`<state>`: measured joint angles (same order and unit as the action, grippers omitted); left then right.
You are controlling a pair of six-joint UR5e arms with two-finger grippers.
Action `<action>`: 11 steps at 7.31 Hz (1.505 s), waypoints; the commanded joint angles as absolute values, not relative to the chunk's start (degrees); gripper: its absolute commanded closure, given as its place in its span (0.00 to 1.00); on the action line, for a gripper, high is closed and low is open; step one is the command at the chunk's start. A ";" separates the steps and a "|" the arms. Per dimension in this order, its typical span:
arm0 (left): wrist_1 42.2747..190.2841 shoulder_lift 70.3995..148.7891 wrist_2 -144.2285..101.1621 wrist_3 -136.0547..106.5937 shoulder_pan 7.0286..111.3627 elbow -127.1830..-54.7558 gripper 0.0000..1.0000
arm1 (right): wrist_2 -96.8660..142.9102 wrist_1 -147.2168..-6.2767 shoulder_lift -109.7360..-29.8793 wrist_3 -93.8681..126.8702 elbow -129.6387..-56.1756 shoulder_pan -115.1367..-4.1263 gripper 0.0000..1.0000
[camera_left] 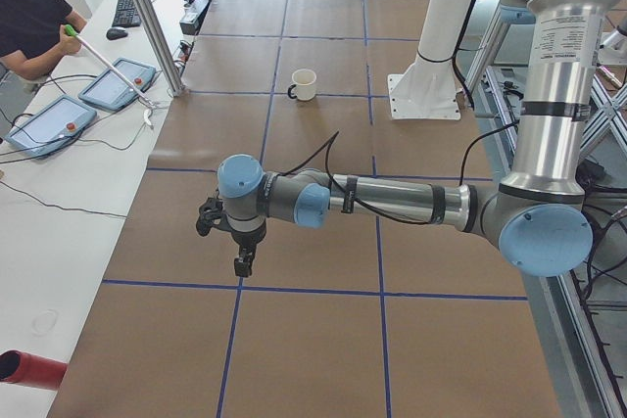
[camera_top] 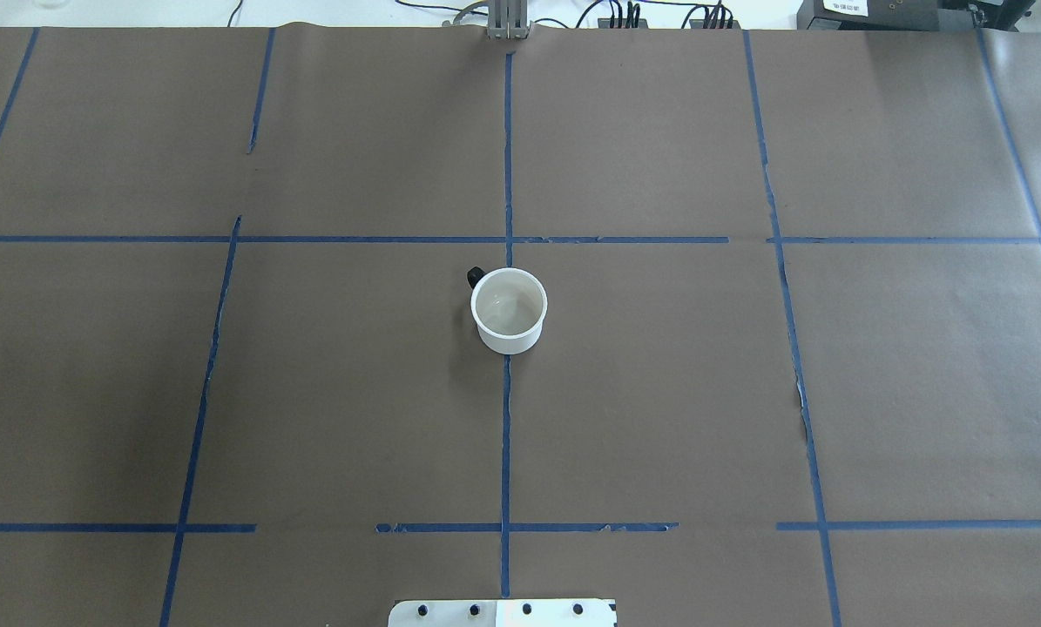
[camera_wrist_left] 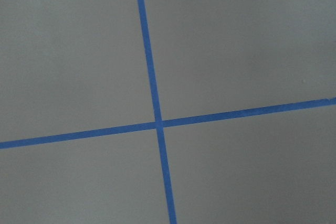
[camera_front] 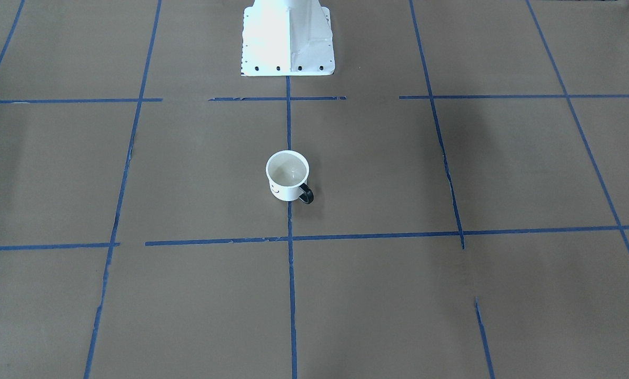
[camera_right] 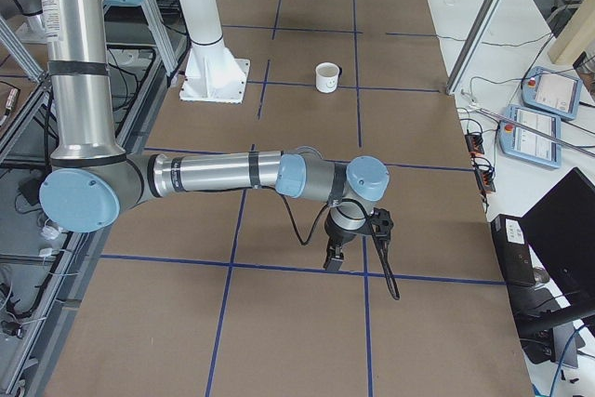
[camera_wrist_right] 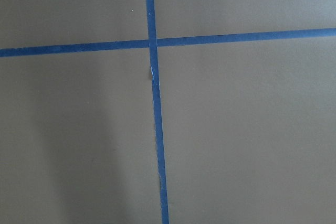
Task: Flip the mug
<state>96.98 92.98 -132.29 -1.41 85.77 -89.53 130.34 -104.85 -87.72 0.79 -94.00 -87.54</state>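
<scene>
The white mug (camera_front: 288, 176) stands upright, mouth up, at the middle of the brown table, its black handle on the operators' side. It also shows in the overhead view (camera_top: 509, 311), the left view (camera_left: 304, 84) and the right view (camera_right: 326, 76). My left gripper (camera_left: 240, 263) hangs above the table far from the mug, toward the table's left end, and I cannot tell whether it is open or shut. My right gripper (camera_right: 333, 260) hangs likewise toward the right end, and I cannot tell its state. Both wrist views show only brown paper and blue tape.
The robot's white base (camera_front: 288, 37) stands at the table's robot-side edge. Blue tape lines (camera_top: 507, 435) grid the paper. Teach pendants (camera_left: 49, 124) and an operator (camera_left: 29, 17) are beside the far edge. A metal post (camera_left: 147, 22) stands at that edge.
</scene>
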 commanded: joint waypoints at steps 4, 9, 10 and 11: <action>95.55 92.81 -133.15 3.08 89.81 -85.08 0.00 | 130.34 -104.85 -87.71 0.79 -93.96 -87.54 0.00; 95.10 92.90 -133.24 3.08 89.83 -85.43 0.00 | 130.34 -104.85 -87.71 0.79 -93.96 -87.54 0.00; 95.10 92.81 -133.24 3.08 89.82 -85.52 0.00 | 130.34 -104.85 -87.71 0.79 -94.04 -87.54 0.00; 95.10 92.81 -133.24 3.08 89.91 -85.60 0.00 | 130.34 -104.85 -87.71 0.79 -93.96 -87.54 0.00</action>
<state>95.12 92.85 -133.24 3.08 89.86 -85.50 130.34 -104.85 -87.71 0.79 -93.99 -87.54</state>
